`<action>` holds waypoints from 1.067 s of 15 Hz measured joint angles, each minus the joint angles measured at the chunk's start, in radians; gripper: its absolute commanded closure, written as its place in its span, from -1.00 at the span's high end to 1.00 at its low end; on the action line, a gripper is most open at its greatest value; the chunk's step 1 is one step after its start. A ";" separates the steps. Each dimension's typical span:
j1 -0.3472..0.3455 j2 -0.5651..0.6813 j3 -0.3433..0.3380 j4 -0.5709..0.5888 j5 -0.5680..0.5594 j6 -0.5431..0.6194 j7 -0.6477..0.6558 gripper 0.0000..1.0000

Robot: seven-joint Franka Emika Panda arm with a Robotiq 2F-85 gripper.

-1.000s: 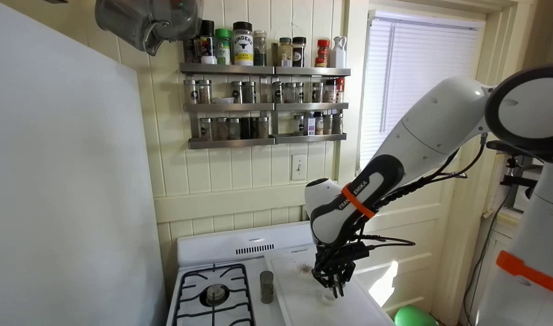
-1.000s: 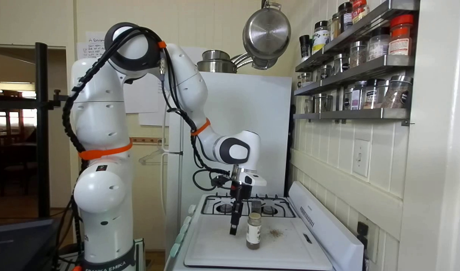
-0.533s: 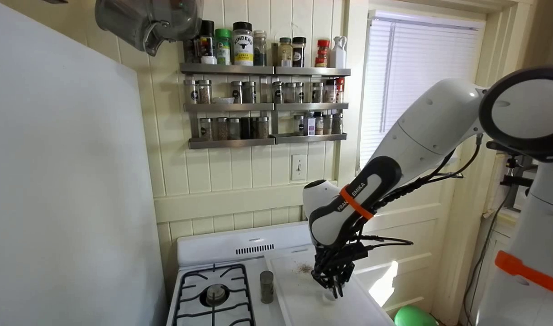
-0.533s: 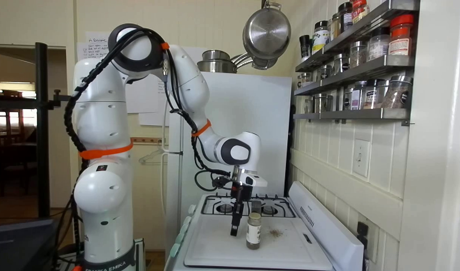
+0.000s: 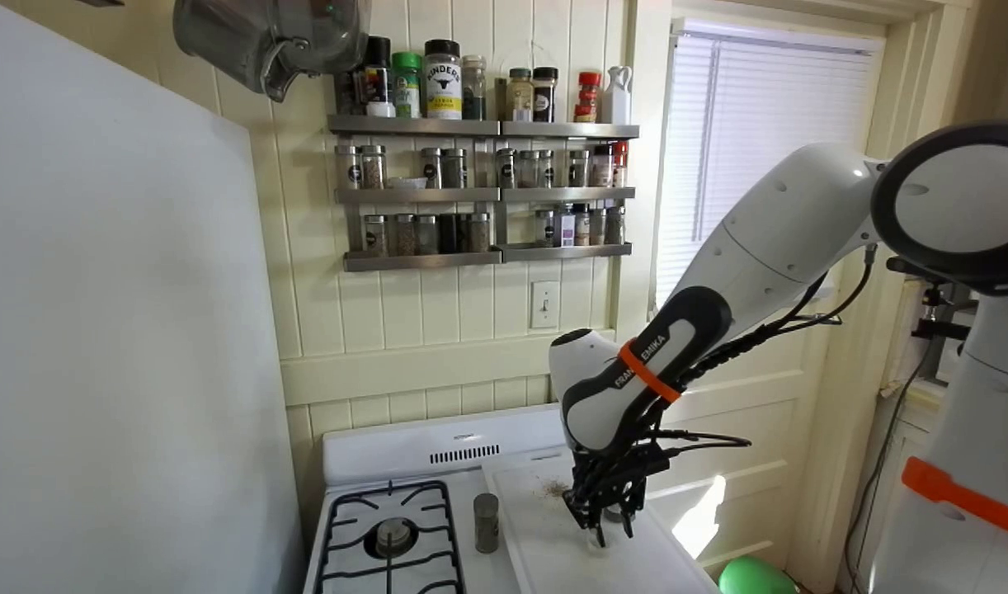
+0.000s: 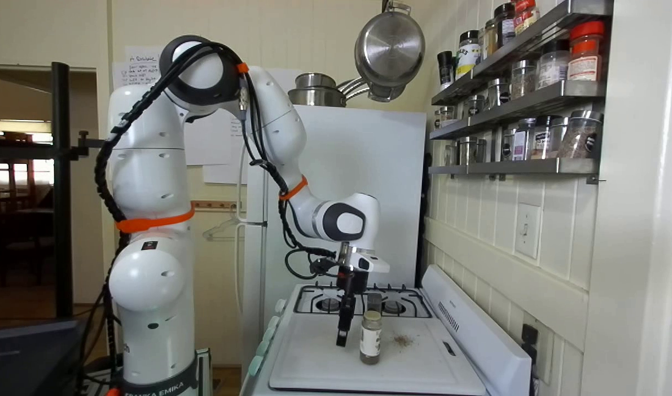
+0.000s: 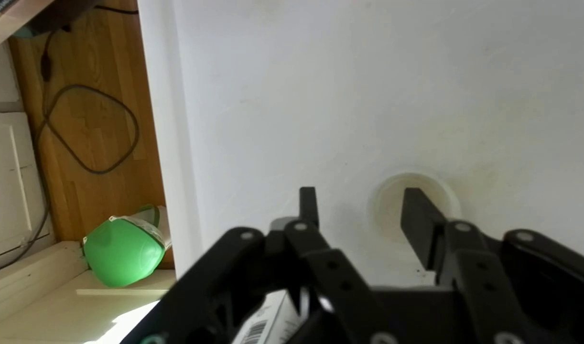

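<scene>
Stove (image 6: 475,330) carries a white cover (image 6: 314,363); gripper (image 7: 360,197) points down over it, jaws spread apart. Spice jar (image 6: 370,338) stands upright just beside the gripper. Clear round lid or cup (image 7: 389,205) sits on the cover under one finger (image 7: 422,224); contact unclear.

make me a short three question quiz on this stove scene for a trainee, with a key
1. Multiple choice: how many levels do the wall shelves have?
a) two
b) three
c) five
2. True or false: the gripper is fully shut.
3. Short answer: what stands upright on the white cover, beside the gripper?

Key:
1. b
2. False, its jaws stand apart with a clear gap between them.
3. A labelled jar.
</scene>
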 measured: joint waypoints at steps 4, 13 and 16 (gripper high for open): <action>0.004 0.007 0.000 0.004 -0.005 0.001 0.003 -1.00; 0.027 0.005 0.007 0.023 -0.017 -0.007 0.014 -0.98; 0.046 -0.010 0.020 0.038 -0.014 -0.072 0.013 -0.98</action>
